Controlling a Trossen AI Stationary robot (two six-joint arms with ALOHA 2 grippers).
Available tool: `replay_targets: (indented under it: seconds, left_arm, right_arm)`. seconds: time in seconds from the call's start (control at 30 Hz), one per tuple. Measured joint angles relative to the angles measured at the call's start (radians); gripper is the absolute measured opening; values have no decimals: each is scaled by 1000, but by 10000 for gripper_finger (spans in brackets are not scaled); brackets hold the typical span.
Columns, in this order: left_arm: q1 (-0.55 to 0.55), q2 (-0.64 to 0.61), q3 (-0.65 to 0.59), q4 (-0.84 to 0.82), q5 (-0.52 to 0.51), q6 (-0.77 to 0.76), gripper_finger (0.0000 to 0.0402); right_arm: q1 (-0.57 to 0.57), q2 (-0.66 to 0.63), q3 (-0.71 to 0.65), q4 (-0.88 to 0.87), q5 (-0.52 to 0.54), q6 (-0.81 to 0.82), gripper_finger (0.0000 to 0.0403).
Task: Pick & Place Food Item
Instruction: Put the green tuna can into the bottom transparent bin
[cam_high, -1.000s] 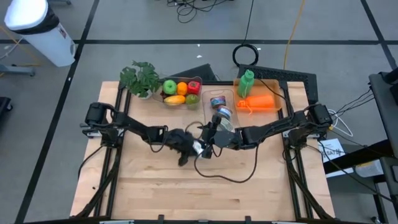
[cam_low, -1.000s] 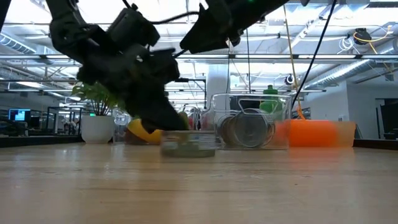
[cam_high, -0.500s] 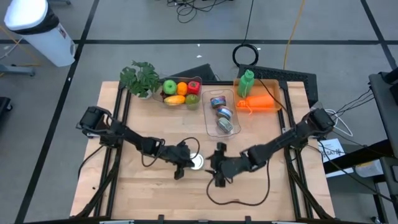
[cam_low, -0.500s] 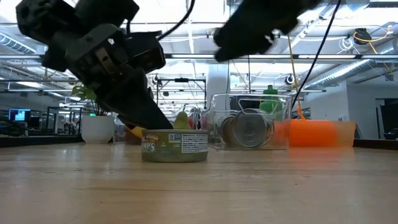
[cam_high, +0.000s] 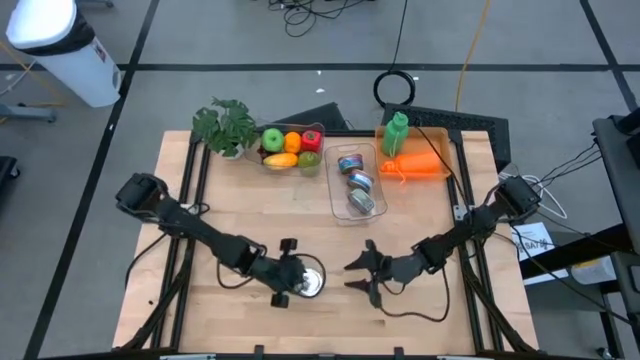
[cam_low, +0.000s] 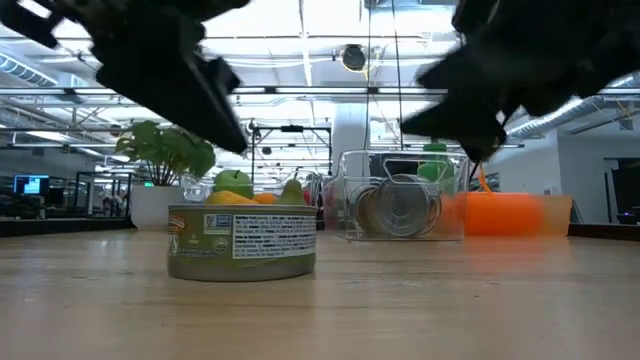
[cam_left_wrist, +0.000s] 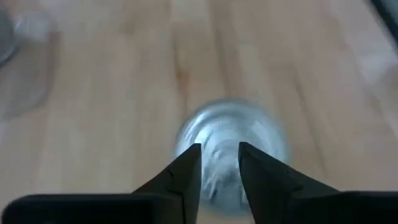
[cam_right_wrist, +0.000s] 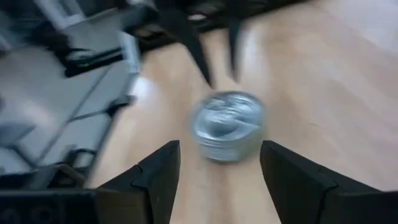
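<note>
Near the front edge of the wooden worktop (cam_high: 230, 320), a short silver tin with a green label (cam_low: 241, 241) is stood upright, nothing gripping it. Left pincer (cam_high: 283, 274) is narrowly parted just above it; right pincer (cam_high: 364, 276) is spread wide, empty. Looks like the left pincer is closing.

Both arms (cam_high: 200, 232) are matte black, jointed in slim segments, each trailing a thin black cable; the tapered fingers (cam_right_wrist: 155, 177) are dark too (wedge-shaped, plain, unmarked).
</note>
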Motion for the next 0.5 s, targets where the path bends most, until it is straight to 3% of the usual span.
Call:
replay_targets:
  seconds: [0.13, 0.27, 0.43, 0.5]
  left_arm:
    - [-40, -51, 12, -153, -17, -102, 93]
    - [-77, -51, -37, -263, 13, -258, 71]
    - [-129, -3, -127, -147, 13, -402, 63]
    - [-138, 22, -157, -74, -2, -415, 63]
  right_arm:
    - [2, 25, -6, -73, 123, 27, 218]
    - [8, 138, 87, -82, 145, -11, 256]
    - [-2, 342, 274, -189, 37, -85, 326]
    - [-6, 394, 340, -249, 40, -113, 350]
